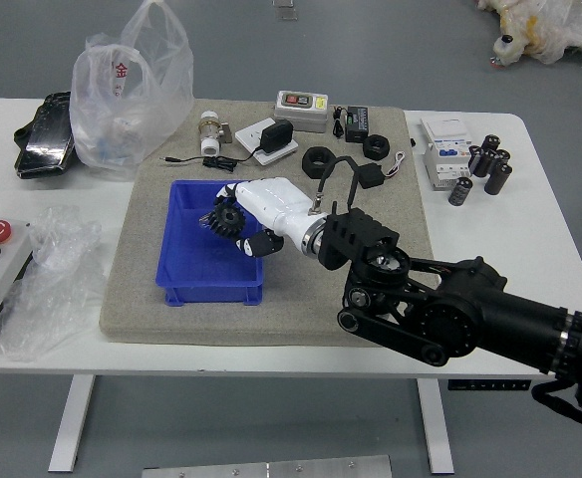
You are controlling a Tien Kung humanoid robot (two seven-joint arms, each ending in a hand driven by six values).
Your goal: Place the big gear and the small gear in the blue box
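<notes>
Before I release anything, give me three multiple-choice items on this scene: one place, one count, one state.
1. Where is the black toothed gear?
A) Beside the red button
B) Over the blue plastic box
C) Beyond the grey mat

2. How many thick black rings lie on the mat?
A) None
B) Five
C) Two

3. What is the right hand doing?
A) Gripping the gear
B) Hanging open, empty
C) Lifting the box

1 B: the gear shows within the box's outline.
2 C: they lie side by side near the mat's far edge.
3 A: the gear is at its fingertips.
</notes>
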